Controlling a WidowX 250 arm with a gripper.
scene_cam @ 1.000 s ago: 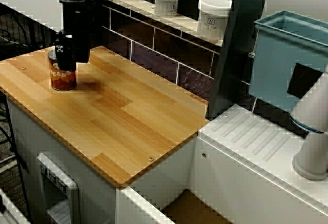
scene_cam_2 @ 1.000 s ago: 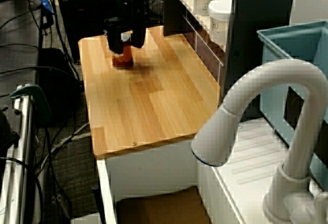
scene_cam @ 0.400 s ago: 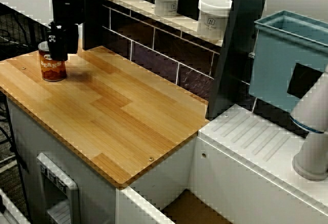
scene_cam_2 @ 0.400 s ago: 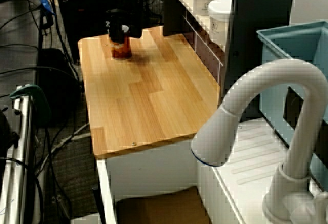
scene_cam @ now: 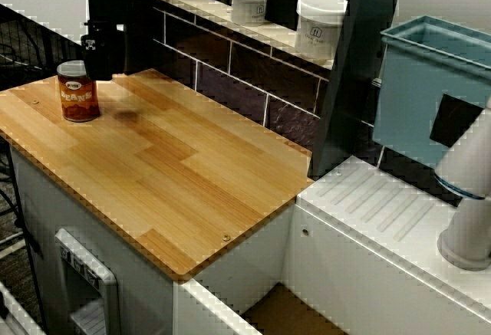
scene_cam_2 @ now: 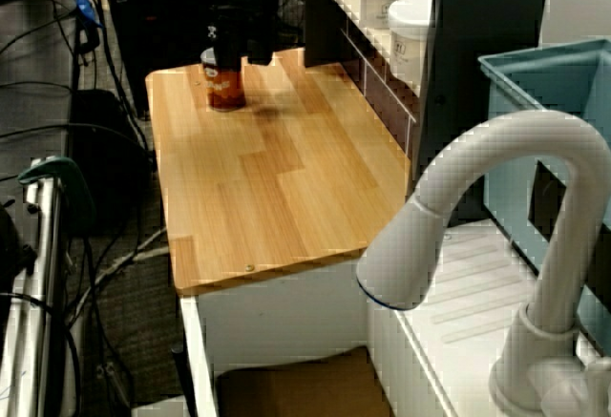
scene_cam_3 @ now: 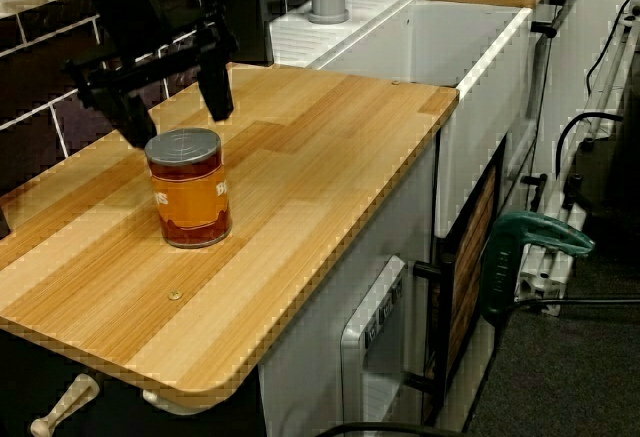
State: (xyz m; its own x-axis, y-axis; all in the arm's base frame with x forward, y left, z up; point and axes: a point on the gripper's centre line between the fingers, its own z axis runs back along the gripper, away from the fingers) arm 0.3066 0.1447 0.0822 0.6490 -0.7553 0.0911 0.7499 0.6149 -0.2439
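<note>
An orange-labelled can [scene_cam_3: 190, 192] with a silver lid stands upright on the wooden counter [scene_cam_3: 320, 157], near its far left corner in the view over the counter, where the can [scene_cam: 77, 91] is free of the arm. My gripper [scene_cam_3: 175, 107] hangs open just beside the can, with both black fingers [scene_cam_3: 218, 87] on the same side and neither touching it. In the view past the tap, the gripper [scene_cam_2: 239, 50] overlaps the can [scene_cam_2: 225, 88] and partly hides its top.
White lidded jars [scene_cam: 320, 24] stand on a shelf along the tiled back wall. To the right are a white drainer [scene_cam: 383, 212], a blue bin [scene_cam: 430, 90] and a white tap [scene_cam_2: 496, 207]. Cables and a green clamp [scene_cam_3: 525, 252] lie off the counter's end.
The gripper slid the can toward the counter's far left corner, then let go and rose a little up and to the right. The can now stands alone.
</note>
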